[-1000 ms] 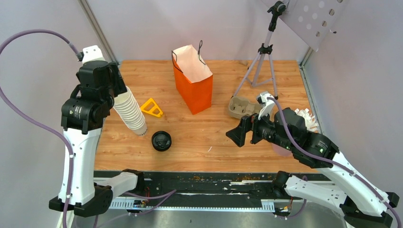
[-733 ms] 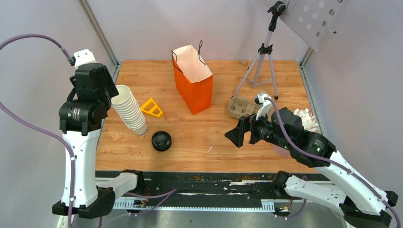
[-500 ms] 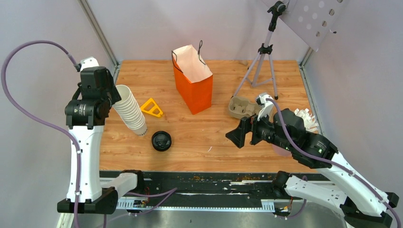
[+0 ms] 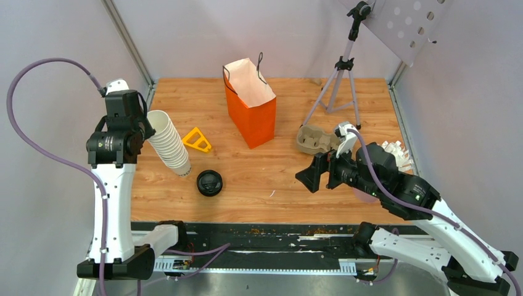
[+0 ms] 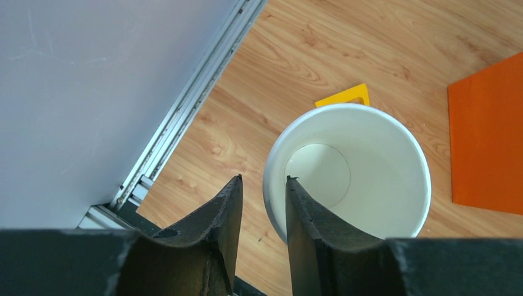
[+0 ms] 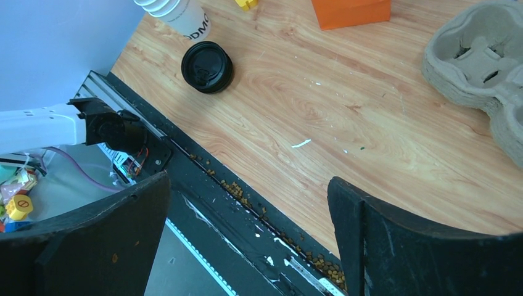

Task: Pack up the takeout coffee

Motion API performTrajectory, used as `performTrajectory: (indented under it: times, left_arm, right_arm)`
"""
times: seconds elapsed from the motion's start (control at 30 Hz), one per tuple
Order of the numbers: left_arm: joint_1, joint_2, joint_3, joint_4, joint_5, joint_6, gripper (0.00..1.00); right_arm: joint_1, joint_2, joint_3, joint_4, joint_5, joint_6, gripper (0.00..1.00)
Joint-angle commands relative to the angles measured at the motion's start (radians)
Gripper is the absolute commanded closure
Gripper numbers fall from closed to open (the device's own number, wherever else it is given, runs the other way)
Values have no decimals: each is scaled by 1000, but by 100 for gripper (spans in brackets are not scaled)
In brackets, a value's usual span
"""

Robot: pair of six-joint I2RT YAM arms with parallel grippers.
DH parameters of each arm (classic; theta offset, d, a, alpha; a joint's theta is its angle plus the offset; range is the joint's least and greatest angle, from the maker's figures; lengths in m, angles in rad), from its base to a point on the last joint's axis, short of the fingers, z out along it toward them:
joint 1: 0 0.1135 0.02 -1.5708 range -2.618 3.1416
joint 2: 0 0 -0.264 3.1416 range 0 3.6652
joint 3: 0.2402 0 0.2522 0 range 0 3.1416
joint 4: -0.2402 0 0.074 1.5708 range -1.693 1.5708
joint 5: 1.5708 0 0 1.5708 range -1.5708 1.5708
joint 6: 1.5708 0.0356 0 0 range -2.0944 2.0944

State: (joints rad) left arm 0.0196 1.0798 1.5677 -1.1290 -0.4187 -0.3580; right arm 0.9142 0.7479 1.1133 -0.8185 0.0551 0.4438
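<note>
Wooden table [image 4: 277,179] from above: your left gripper [image 4: 143,126] meets the cup stack [image 4: 169,145], a black cup lid just beside its base. Left wrist: fingers [image 5: 225,222] set narrowly astride the top rim, unclamped. Right wrist: your right gripper [image 6: 247,179] gapes wide, empty

You have bright, even light and soft, faint shadows on the surface [image 4: 277,179]; wrist views blur along the bottom.
</note>
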Motion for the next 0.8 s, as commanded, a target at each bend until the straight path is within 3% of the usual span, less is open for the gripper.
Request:
performTrajectory:
  times: [0.0, 0.27, 0.5, 0.77]
  left_arm:
    - [7, -21, -10, 47, 25, 6, 63]
    - [7, -18, 14, 61, 50, 12, 76]
    - [8, -22, 6, 64, 35, 12, 71]
    - [7, -22, 6, 61, 28, 22, 73]
  right_arm:
    - [5, 19, 25, -6, 25, 3, 2]
    - [4, 17, 23, 4, 33, 8, 2]
    - [5, 17, 32, -10, 44, 0, 3]
    - [5, 16, 33, -22, 59, 8, 3]
